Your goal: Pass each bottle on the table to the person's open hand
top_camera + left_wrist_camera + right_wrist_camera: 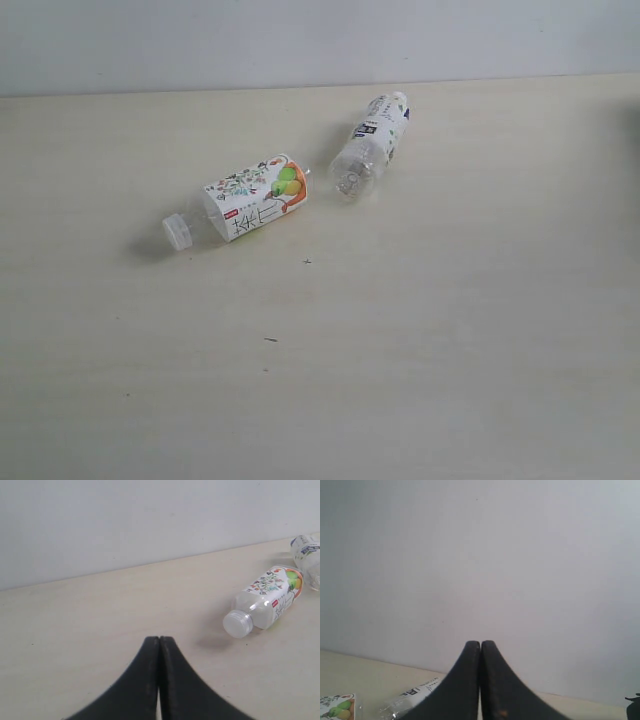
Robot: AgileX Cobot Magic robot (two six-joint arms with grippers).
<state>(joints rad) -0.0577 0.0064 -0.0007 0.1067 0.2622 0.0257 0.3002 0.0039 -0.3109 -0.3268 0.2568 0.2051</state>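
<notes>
Two bottles: floral bottle (250, 200), white-labelled bottle (368, 145) at its 2 o'clock, both undelivered.
Grippers: left gripper (159, 640), right gripper (480, 643) closed, empty.
Open hand: perhaps off-frame.

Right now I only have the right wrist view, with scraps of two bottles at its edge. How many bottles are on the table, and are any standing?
Observer: Two show in the exterior view, the floral-label bottle and the white-label bottle, both lying on their sides.
Operator: Which way does the floral one's cap face?
Observer: Its white cap points toward that view's lower left, away from the other bottle.
Operator: Is the left gripper free?
Observer: Yes, the left gripper is shut and holds nothing.
</notes>
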